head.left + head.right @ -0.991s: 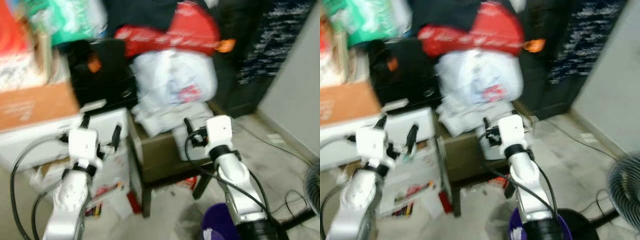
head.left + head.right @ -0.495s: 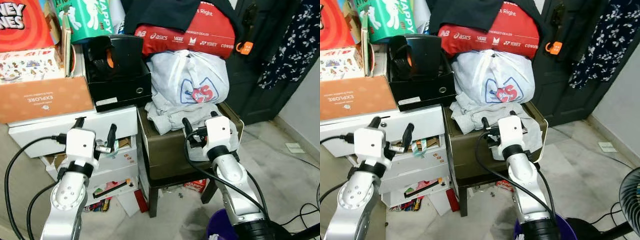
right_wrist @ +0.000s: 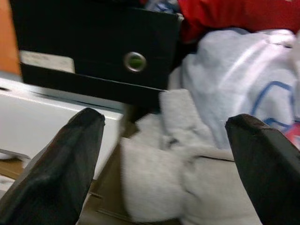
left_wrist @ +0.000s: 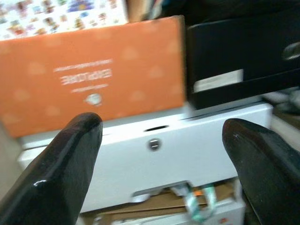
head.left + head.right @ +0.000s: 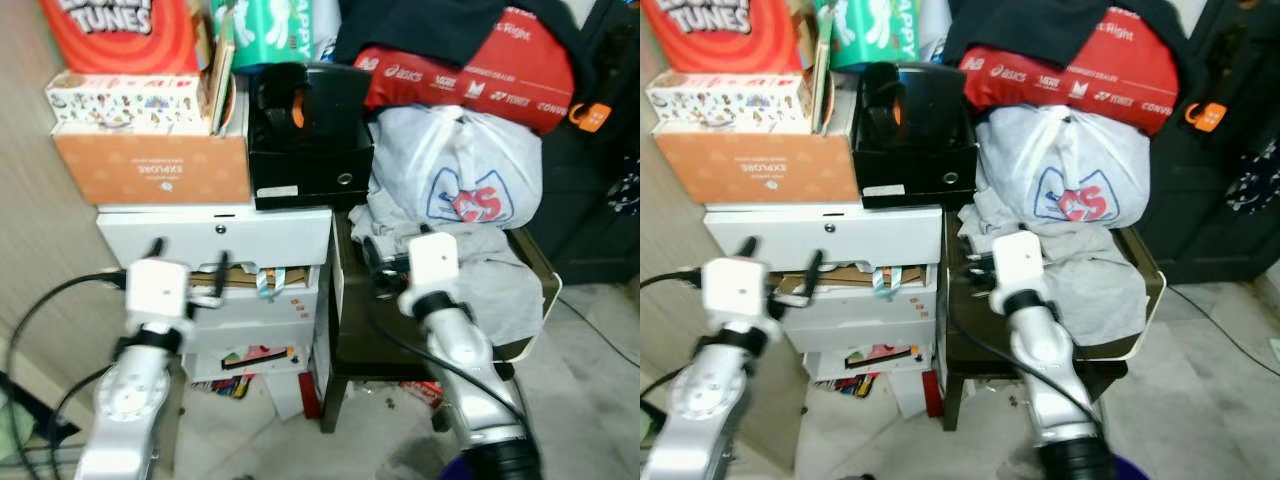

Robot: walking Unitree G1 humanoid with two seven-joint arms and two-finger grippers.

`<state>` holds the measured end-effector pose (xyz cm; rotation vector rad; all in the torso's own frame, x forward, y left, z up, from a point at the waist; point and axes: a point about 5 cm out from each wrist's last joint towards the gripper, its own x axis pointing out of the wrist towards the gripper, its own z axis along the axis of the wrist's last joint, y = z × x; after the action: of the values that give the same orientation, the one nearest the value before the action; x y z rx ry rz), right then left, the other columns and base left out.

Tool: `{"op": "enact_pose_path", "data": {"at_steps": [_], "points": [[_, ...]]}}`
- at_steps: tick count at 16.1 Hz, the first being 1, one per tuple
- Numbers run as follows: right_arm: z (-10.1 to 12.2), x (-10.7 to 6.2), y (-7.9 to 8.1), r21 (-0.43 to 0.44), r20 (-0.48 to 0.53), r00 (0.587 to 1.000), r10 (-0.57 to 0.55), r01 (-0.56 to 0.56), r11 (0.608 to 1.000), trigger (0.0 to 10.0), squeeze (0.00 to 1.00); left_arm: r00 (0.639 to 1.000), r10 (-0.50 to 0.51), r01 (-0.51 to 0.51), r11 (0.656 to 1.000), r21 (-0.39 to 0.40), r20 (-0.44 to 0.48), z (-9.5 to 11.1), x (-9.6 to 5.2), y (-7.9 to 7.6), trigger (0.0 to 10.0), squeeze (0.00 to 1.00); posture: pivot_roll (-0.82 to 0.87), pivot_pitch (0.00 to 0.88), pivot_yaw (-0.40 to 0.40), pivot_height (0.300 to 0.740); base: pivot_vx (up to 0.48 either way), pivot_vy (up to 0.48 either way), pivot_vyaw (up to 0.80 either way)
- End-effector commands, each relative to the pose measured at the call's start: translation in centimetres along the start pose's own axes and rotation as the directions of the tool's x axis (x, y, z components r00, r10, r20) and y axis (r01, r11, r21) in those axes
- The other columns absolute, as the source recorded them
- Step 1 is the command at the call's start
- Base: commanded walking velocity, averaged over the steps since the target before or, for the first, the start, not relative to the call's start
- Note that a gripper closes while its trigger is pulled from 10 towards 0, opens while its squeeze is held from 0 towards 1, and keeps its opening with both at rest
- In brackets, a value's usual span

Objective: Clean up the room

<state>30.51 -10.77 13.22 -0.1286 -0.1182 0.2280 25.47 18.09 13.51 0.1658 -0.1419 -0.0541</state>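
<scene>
Left gripper [image 5: 187,268]: raised in front of the white plastic drawer unit [image 5: 270,235], its two black fingers spread apart and holding nothing; the left wrist view looked straight at the top drawer's small round lock.
Right gripper [image 5: 372,262]: raised before the pile of grey folded clothes [image 5: 497,280], fingers parted wide and empty, just short of the cloth.
Clothes: lying on the dark brown wooden side table [image 5: 352,330], one edge hanging over the table's front.
Bag: a white plastic bag with a red and blue logo [image 5: 470,170] sat on top of the grey clothes.
Above it: a red printed sack [image 5: 480,70] under a dark garment.
Drawer unit top: an orange cardboard box [image 5: 150,168] beside a black box with a round ring pull [image 5: 312,160].
Lower drawers: partly open, paper and ribbon showing.
</scene>
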Motion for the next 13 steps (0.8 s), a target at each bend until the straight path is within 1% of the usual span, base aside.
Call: {"op": "enact_pose_path", "data": {"at_steps": [1,2,4,6,8,9,10,11,12,13], "points": [[0.1,-0.1,-0.7,-0.009,0.002,1.0,-0.013,0.013,1.0,10.0,0.0,1.0,-0.025,0.026,1.0,-0.014,0.011,0.4,0.2,-0.6,10.0,0.0,0.0,0.047,-0.054,0.74,0.0,0.0,0.0],[0.1,-0.1,-0.7,-0.008,0.001,1.0,-0.013,0.013,1.0,10.0,0.0,0.999,-0.033,0.034,0.999,-0.022,0.01,0.3,0.2,-0.7,10.0,0.0,-0.01,0.046,-0.053,0.74,0.0,0.0,0.45],[0.1,0.0,-0.7,-0.007,-0.002,1.0,-0.01,0.01,1.0,10.0,0.0,0.999,-0.039,0.039,0.999,-0.033,0.016,0.4,0.4,-1.1,10.0,0.0,-0.02,0.046,-0.054,0.74,0.0,0.0,0.0],[0.5,0.2,-0.8,-0.016,0.009,1.0,-0.01,0.01,1.0,10.0,0.0,0.999,-0.042,0.043,0.998,-0.05,0.017,0.4,0.6,-1.3,10.0,0.0,-0.07,0.066,-0.03,0.74,0.0,0.0,0.0],[0.5,0.0,-1.0,-0.012,0.011,0.999,-0.034,0.034,0.999,10.0,0.0,0.998,-0.067,0.067,0.996,-0.06,0.006,0.2,0.6,-1.5,10.0,0.0,-0.09,0.083,-0.007,0.74,0.0,0.0,0.0],[0.3,-0.6,-1.2,-0.011,0.003,0.999,-0.052,0.052,0.999,10.0,0.0,0.995,-0.099,0.1,0.993,-0.061,0.006,0.3,0.8,-1.9,10.0,0.0,-0.1,0.089,0.011,0.74,0.0,0.0,0.0],[0.2,-0.7,-1.1,-0.01,0.0,0.999,-0.054,0.054,0.998,10.0,0.0,0.995,-0.103,0.104,0.993,-0.061,0.006,0.3,0.8,-1.9,10.0,0.0,-0.1,0.091,0.018,0.74,0.0,0.0,0.0],[0.0,-1.1,-1.1,-0.005,-0.006,0.998,-0.063,0.063,0.998,10.0,0.0,0.994,-0.112,0.113,0.992,-0.06,0.008,0.4,1.2,-1.9,10.0,0.0,-0.1,0.091,0.028,0.74,0.0,0.0,0.0],[-0.1,-1.2,-1.1,0.0,-0.008,0.998,-0.07,0.07,0.998,10.0,0.0,0.993,-0.116,0.117,0.991,-0.058,0.013,0.5,1.6,-1.8,10.0,0.0,-0.1,0.09,0.031,0.74,0.0,0.0,0.0],[0.0,-1.1,-1.1,0.0,-0.008,0.998,-0.07,0.07,0.998,10.0,0.0,0.993,-0.116,0.117,0.992,-0.057,0.014,0.6,1.7,-1.7,10.0,0.0,-0.1,0.089,0.031,0.74,0.0,0.0,0.0]]}}
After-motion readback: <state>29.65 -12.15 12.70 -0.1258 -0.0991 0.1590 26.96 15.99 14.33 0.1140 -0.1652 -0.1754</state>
